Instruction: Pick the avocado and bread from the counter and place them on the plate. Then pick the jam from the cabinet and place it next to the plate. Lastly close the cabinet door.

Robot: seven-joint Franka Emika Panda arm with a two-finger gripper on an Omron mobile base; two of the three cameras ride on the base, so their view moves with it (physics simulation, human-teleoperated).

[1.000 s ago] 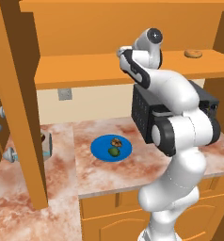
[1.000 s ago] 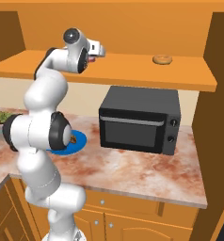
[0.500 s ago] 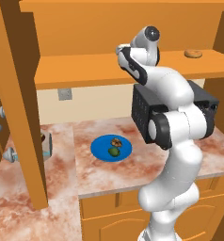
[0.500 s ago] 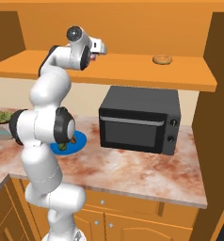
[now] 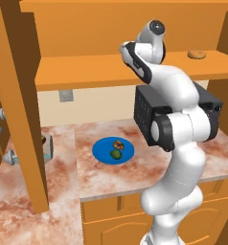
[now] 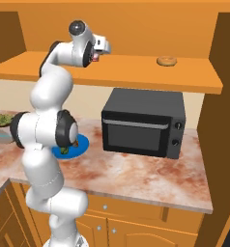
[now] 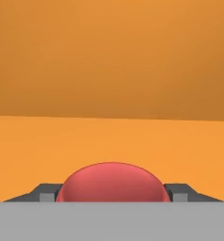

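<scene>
Already the avocado (image 5: 116, 154) and bread (image 5: 118, 144) lay on the plate (image 5: 102, 153), so I judged the jam step was in hand. Jam (image 7: 113, 182) was held just above the cabinet (image 5: 111, 72) shelf, directly between my fingertips (image 7: 47, 192), one dark tip close on each side. My gripper (image 7: 113, 194) had the jar pinched at the sides. A speck of red showed at the gripper in the right base view. Next move, by my reckoning: a pull out and down to the counter (image 5: 149, 165) beside the plate. Arm (image 6: 51, 111) was reared tall, wrist bent over level into the shelf, left of the microwave (image 6: 145, 123) below. Cabinet door (image 5: 15, 95) stood open at left.
</scene>
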